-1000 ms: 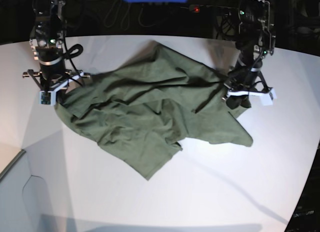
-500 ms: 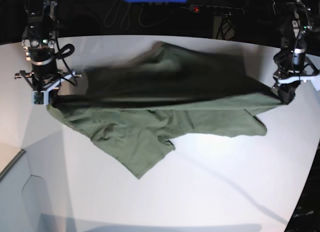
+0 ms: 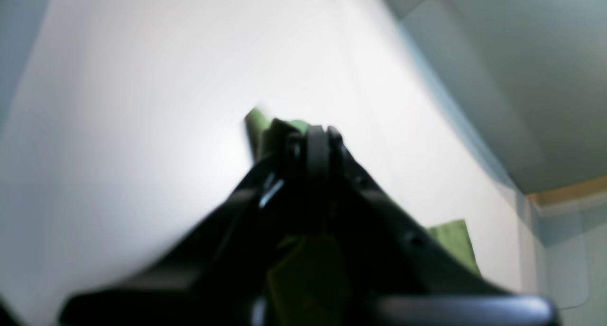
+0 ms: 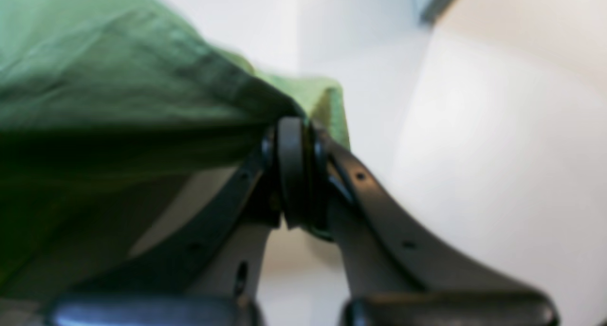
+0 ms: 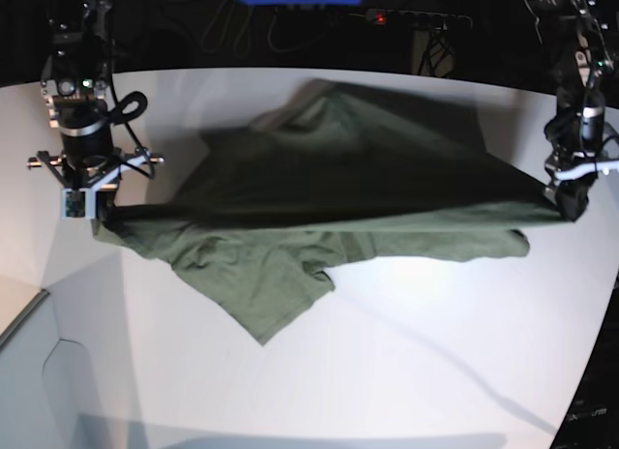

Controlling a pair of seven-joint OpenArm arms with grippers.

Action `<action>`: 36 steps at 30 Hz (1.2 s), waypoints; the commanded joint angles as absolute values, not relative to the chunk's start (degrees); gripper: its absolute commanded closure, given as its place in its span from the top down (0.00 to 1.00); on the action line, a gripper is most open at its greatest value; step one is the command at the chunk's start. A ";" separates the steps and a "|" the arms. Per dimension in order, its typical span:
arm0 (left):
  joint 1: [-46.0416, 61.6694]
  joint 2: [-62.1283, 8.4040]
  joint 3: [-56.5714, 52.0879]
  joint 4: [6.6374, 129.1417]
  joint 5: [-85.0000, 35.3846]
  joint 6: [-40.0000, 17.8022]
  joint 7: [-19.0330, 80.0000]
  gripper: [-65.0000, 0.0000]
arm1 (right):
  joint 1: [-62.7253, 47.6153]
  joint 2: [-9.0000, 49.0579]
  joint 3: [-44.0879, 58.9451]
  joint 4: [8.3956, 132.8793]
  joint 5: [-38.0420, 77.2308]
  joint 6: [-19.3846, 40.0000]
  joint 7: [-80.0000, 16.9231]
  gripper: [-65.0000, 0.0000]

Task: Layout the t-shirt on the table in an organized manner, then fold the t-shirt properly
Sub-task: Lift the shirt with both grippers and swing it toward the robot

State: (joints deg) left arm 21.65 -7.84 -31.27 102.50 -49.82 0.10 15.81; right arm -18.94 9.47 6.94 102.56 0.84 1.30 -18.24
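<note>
T-shirt (image 5: pixel 319 188) hangs taut between both arms, long axis spanning the table (image 5: pixel 406 352) side to side, right gripper (image 5: pixel 97 205) and left gripper (image 5: pixel 569 202) each clamped shut on opposite edges, lower part dragging on the tabletop.

Base view: high above the table (image 5: pixel 406 372), looking down and across at both arms. Wrist views: mounted just behind each gripper, looking along the closed fingers, very near, blurred. All three share the t-shirt (image 5: pixel 319 188) edge pinched at the fingertips, over white tabletop.
</note>
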 commanded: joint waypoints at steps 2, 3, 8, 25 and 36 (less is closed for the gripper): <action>18.33 -9.98 -30.11 103.34 -49.54 -0.13 14.02 0.00 | -16.57 9.71 7.43 103.87 0.48 0.84 -16.75 0.00; 17.01 -10.95 -29.58 103.25 -49.45 -0.04 14.02 0.00 | -15.60 9.71 7.43 103.87 0.57 0.84 -17.01 0.00; 7.69 -16.48 -25.80 98.68 -49.54 0.13 14.02 0.00 | -7.60 9.10 6.55 103.78 0.66 0.84 -17.10 0.00; -38.11 -27.03 -2.77 70.99 -49.98 -0.13 14.02 0.00 | 26.33 9.36 4.88 91.47 0.66 0.84 -17.19 0.00; -54.29 -26.86 3.12 64.57 -50.07 -0.22 13.93 0.00 | 40.48 12.62 4.97 89.45 0.48 0.84 -16.84 0.00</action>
